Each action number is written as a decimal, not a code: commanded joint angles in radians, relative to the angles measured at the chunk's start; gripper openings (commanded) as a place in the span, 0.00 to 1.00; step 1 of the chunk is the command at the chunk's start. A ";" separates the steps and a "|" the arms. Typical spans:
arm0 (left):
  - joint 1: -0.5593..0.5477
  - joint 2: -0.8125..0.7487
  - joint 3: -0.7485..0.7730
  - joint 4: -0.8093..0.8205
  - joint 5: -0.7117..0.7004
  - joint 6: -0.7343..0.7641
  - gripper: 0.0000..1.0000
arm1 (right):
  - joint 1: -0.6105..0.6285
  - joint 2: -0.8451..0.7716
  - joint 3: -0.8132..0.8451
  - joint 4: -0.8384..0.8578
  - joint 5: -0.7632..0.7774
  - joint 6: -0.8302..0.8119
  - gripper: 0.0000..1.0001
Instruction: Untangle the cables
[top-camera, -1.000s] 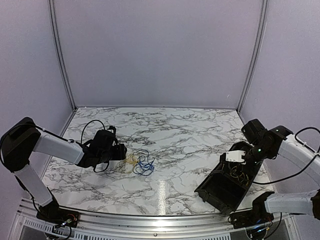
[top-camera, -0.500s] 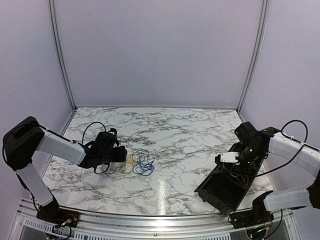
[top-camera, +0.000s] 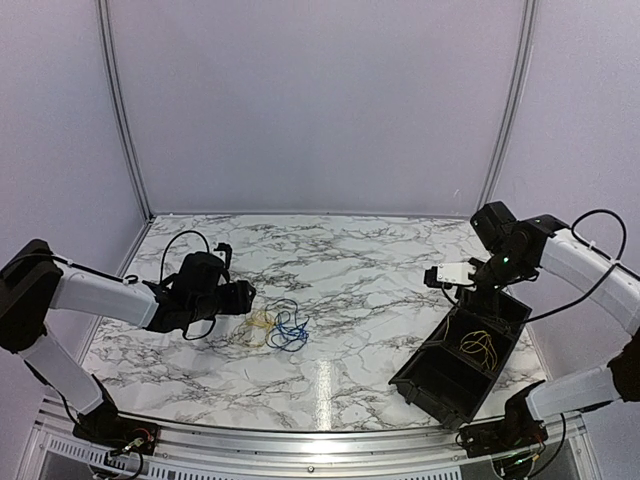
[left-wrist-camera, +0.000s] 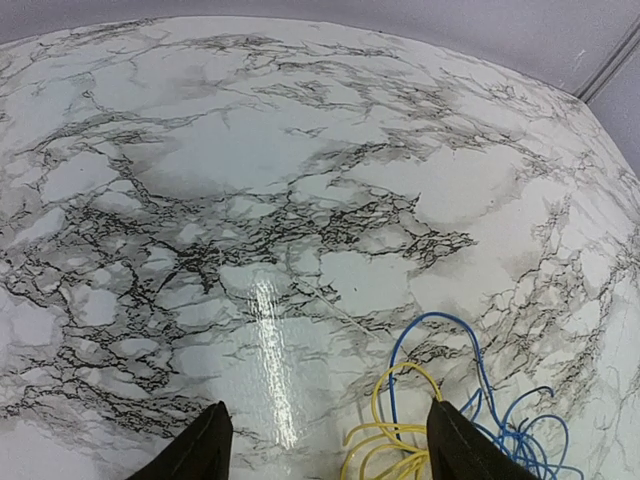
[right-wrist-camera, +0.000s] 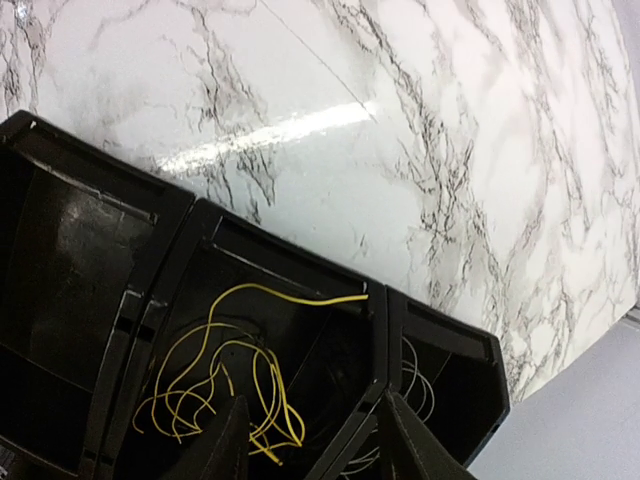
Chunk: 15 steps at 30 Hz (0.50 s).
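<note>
Pale lilac walls (top-camera: 320, 100) across the upper frame, grey corner posts (top-camera: 122, 110) left and right. White marble-veined surface (top-camera: 370, 260) below, light glare (top-camera: 322, 385) at lower centre.

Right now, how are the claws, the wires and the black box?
Left claw: open, empty, at the tangle.
Right claw: open, empty, above the black box.
Blue and yellow wires: tangled together on the table.
Black box: open-topped, yellow wire loose in one compartment.
</note>
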 joint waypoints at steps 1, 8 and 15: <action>0.005 -0.027 0.018 -0.057 0.052 0.030 0.69 | -0.006 0.070 0.071 0.057 -0.150 0.033 0.44; 0.005 -0.018 0.010 -0.095 0.216 0.047 0.65 | 0.031 0.249 0.201 0.267 -0.388 0.222 0.44; 0.005 0.027 0.072 -0.210 0.234 0.032 0.60 | 0.209 0.362 0.217 0.553 -0.436 0.376 0.44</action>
